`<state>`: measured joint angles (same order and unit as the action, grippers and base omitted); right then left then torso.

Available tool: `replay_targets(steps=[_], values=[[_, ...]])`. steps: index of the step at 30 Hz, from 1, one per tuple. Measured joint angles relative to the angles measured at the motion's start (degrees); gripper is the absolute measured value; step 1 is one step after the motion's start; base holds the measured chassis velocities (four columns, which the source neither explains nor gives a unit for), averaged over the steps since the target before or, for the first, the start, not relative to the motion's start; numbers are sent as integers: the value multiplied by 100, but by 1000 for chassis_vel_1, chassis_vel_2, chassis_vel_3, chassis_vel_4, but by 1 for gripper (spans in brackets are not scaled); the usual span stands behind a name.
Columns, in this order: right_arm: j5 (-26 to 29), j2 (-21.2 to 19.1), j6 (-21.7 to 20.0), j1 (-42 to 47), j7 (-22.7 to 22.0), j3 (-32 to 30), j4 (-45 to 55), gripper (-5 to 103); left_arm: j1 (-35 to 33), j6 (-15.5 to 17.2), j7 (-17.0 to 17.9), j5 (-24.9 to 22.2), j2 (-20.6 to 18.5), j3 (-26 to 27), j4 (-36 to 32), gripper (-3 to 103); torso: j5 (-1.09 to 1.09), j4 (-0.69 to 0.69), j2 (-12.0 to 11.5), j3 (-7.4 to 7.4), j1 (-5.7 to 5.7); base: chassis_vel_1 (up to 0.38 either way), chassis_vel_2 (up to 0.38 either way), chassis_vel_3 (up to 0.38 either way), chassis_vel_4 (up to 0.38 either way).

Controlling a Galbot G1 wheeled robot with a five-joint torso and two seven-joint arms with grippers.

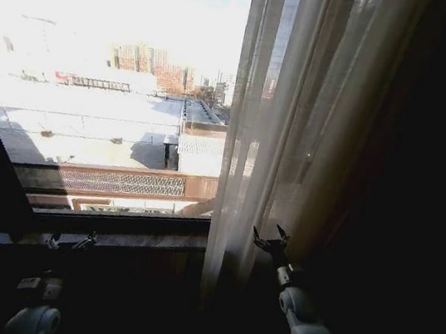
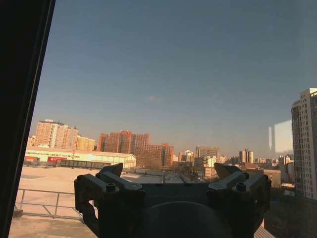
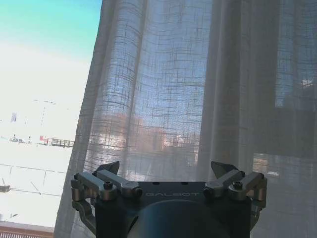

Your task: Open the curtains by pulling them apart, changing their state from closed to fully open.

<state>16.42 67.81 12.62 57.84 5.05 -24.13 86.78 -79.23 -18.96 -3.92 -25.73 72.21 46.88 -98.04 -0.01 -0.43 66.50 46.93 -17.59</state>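
Curtains (image 1: 297, 119) bunched ahead of right gripper (image 1: 269, 239), fingers spread, empty.
Poised near fabric edge, likely for another pull; left gripper (image 1: 71, 241) released, facing bare glass.

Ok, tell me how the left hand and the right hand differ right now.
In the head view the left hand sits low by the window sill in front of bare glass; the right hand is up against the sheer curtain. The left wrist view looks out on open sky and buildings, the right wrist view on pleated fabric. Both hands are open and hold nothing.
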Motion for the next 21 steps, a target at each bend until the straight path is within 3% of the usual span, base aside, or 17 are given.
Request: replay_targets(steps=[6,13,21], values=[[36,1,105,-8,61,35,9,100,0,0,2,0,-1,2,1,100,-1,1,0,0,0,215,178,-203,-192],[-23,27,148,-8,431,41,60,100,0,0,-1,0,1,-3,0,100,7,-4,-1,1,0,-23,-19,9,5],[-3,54,176,-88,481,71,-27,100,0,0,-2,0,1,-4,0,100,-1,1,0,1,0,-7,-8,6,5]])
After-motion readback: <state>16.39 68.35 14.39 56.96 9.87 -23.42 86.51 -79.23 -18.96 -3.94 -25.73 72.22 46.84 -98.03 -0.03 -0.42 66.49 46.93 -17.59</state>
